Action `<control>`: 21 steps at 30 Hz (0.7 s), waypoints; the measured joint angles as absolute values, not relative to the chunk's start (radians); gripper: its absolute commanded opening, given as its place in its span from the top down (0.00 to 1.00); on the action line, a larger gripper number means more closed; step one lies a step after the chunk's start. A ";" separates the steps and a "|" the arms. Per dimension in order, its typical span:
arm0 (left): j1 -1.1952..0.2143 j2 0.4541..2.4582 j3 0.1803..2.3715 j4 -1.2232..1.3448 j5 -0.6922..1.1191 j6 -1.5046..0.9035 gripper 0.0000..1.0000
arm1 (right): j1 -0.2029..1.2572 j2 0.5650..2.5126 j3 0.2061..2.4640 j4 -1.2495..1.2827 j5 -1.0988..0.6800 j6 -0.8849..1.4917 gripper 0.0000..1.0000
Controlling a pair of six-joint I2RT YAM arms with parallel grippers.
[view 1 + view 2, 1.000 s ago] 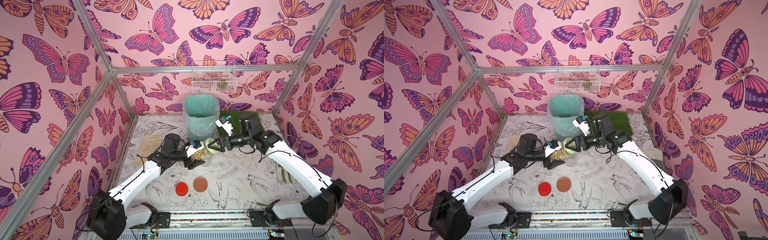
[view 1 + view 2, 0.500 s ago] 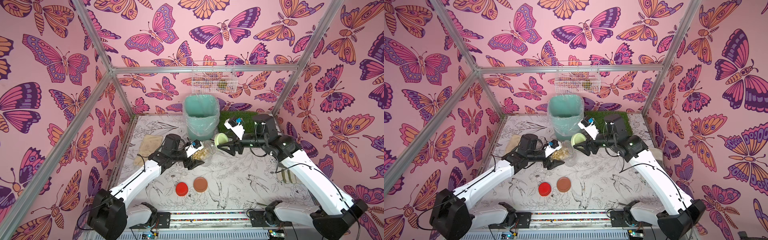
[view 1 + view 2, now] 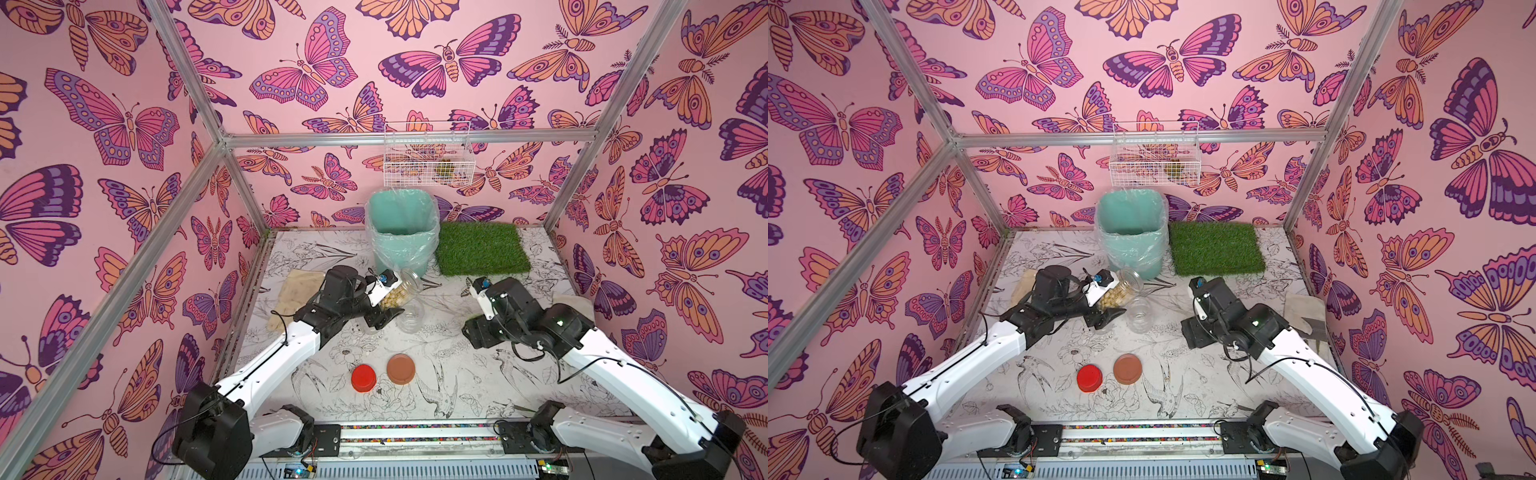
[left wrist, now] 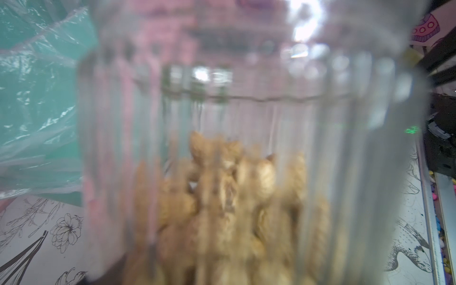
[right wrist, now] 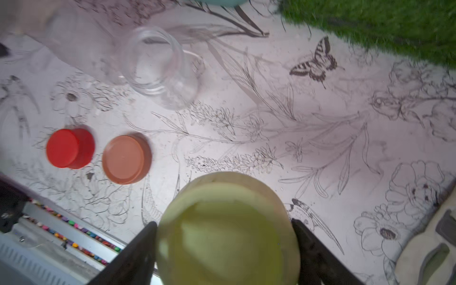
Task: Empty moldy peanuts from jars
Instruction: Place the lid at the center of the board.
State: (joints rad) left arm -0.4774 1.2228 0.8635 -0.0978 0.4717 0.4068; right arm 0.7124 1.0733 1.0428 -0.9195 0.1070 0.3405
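Teal bin (image 3: pixel 399 249) stands at the table's (image 3: pixel 457 374) rear edge. In front of it, the left gripper (image 3: pixel 388 302) clamps a lidless jar (image 3: pixel 402 287), tilted mouth-up toward the bin. An empty jar (image 3: pixel 409 319) stands just beside. The right gripper (image 5: pixel 224 246) grips a light green lid (image 5: pixel 227 229). Brown lid (image 3: pixel 400 368) and red lid (image 3: pixel 363 377) lie near the front edge. Moldy peanuts (image 3: pixel 390 297) fill the held jar's lower part.

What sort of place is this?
Probably a robot test booth, not a home: a metal frame with butterfly wallpaper, and a left arm and right arm standing on a rail.
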 measured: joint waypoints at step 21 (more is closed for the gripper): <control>-0.454 1.189 0.863 -0.044 0.379 0.378 1.00 | 0.878 1.261 0.723 -0.622 0.138 0.628 0.99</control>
